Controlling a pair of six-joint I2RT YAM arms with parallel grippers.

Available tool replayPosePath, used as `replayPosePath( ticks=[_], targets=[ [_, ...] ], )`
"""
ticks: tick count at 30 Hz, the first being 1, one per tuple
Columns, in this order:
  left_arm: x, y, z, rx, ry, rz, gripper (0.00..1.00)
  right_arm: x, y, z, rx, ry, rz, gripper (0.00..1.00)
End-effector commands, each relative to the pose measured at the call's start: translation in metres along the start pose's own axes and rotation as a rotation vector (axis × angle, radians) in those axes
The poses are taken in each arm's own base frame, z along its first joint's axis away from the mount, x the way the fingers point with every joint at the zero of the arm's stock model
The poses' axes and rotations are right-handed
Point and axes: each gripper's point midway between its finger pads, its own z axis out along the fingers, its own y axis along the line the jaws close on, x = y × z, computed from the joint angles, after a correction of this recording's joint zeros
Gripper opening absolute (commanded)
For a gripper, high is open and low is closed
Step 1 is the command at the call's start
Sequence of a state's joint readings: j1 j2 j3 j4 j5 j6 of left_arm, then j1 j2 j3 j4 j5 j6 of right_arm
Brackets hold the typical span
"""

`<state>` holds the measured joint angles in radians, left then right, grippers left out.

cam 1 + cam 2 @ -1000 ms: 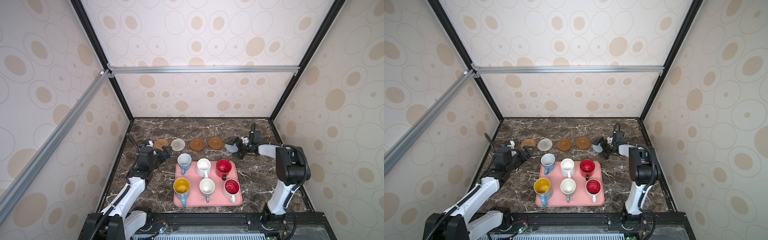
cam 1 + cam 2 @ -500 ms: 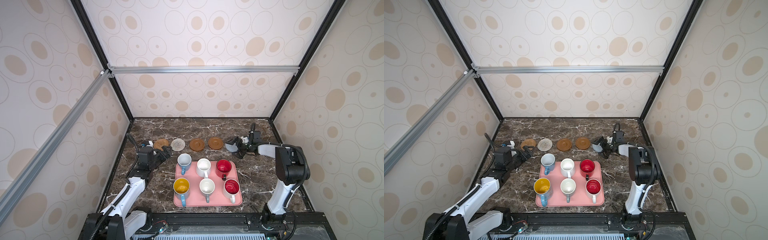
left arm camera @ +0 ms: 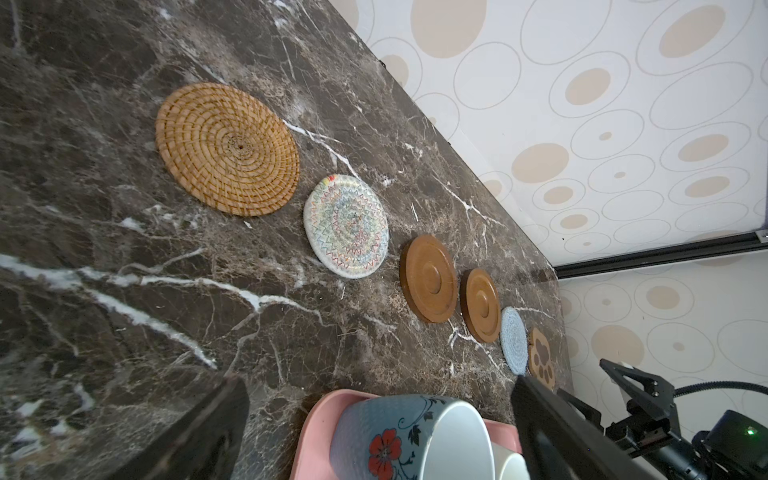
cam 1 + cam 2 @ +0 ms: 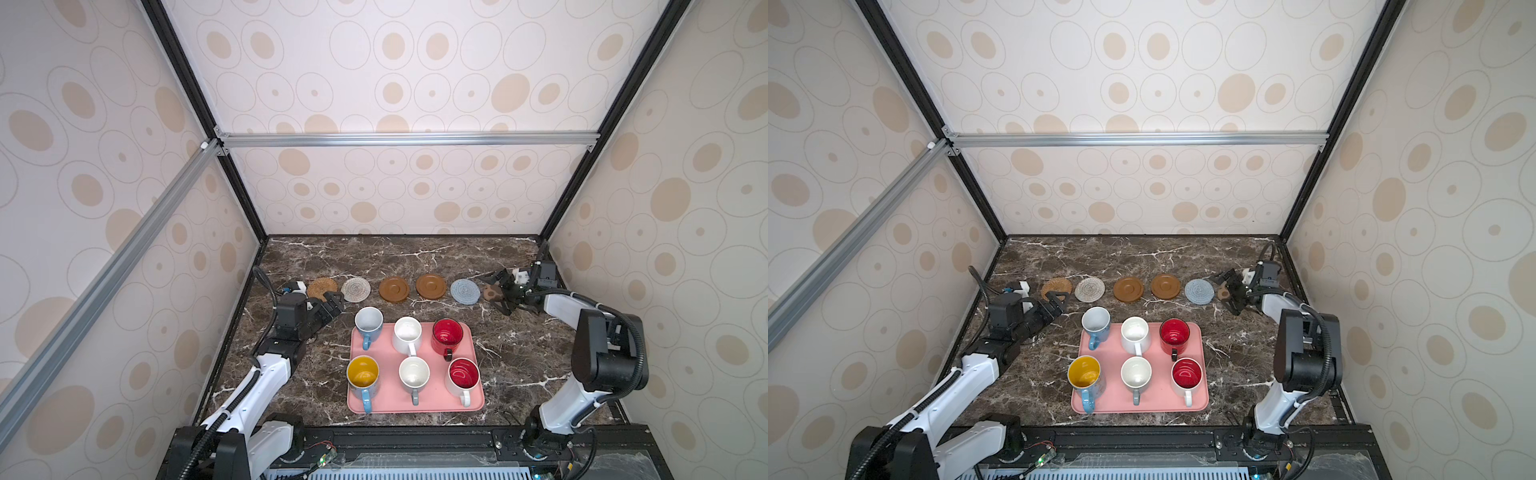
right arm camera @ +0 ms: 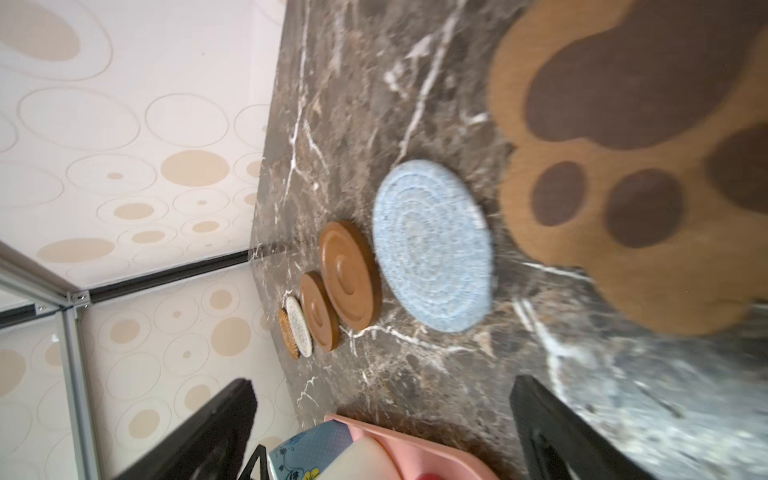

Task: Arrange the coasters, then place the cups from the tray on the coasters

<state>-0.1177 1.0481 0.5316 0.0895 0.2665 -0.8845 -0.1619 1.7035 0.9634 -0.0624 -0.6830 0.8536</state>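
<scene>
Six coasters lie in a row at the back: rattan (image 4: 322,289), cream (image 4: 356,289), two brown discs (image 4: 394,289) (image 4: 431,286), grey-blue (image 4: 465,291) and paw-shaped (image 4: 492,293). The pink tray (image 4: 415,405) in front holds six cups, among them light blue (image 4: 368,323), white (image 4: 407,332) and red (image 4: 447,334). My left gripper (image 4: 332,303) is open and empty, between the rattan coaster and the light blue cup (image 3: 374,436). Just above the paw coaster (image 5: 623,166), my right gripper (image 4: 496,294) is open and holds nothing.
Dark marble table (image 4: 519,365) enclosed by patterned walls on three sides. The tray sits mid-front between both arms. The right arm's elbow (image 4: 602,353) stands tall by the right wall. A black rail (image 4: 415,436) runs along the front edge.
My right gripper has drawn back a little to the right, away from the grey-blue coaster, and now sits over the paw coaster. The left arm has hardly moved.
</scene>
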Motion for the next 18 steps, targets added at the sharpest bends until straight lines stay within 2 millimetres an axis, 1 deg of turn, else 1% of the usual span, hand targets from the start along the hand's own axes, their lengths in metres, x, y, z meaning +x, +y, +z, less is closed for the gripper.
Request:
replayPosePath(
  ticks=[1, 5, 10, 18],
  targets=[
    [-0.018, -0.015, -0.005, 0.032, -0.047, 0.003, 1.00, 0.002, -0.019, -0.010, 0.036, -0.011, 0.028, 1.00],
    [-0.018, -0.016, -0.005, 0.033, -0.045, 0.002, 1.00, -0.003, -0.034, -0.014, 0.051, -0.039, 0.062, 1.00],
    [-0.018, -0.015, -0.006, 0.031, -0.048, 0.003, 1.00, -0.010, -0.049, -0.014, 0.088, -0.067, 0.080, 1.00],
    [-0.018, -0.016, -0.008, 0.033, -0.052, 0.006, 1.00, -0.019, -0.065, -0.011, 0.126, -0.129, 0.098, 1.00]
  ],
)
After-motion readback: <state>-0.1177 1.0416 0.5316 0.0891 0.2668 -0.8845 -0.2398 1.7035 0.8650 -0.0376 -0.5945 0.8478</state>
